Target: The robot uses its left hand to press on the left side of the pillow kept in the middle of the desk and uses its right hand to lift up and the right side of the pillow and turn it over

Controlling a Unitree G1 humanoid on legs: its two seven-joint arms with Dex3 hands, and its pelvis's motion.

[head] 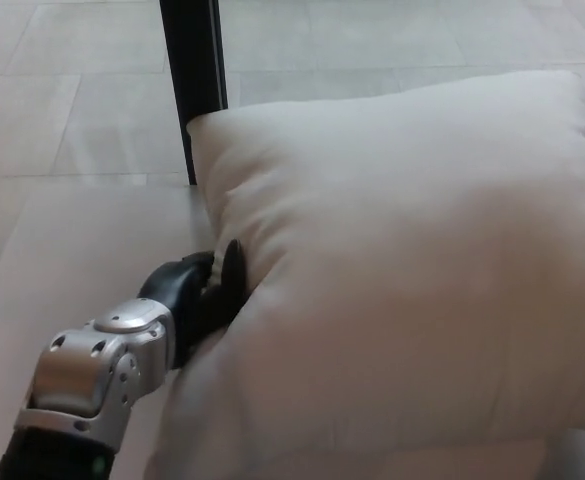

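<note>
Pressing step in hand: left hand (197, 295) against the pillow (402, 270) at its left edge; fingers open. Right hand absent from view. Next: firm downward hold before lifting.

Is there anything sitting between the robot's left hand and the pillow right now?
Nothing visible does. The black left hand is already against the left edge of the large white fabric pillow, its fingers pushed into the cloth. The black post stands behind the pillow's far corner, clear of the hand.
</note>
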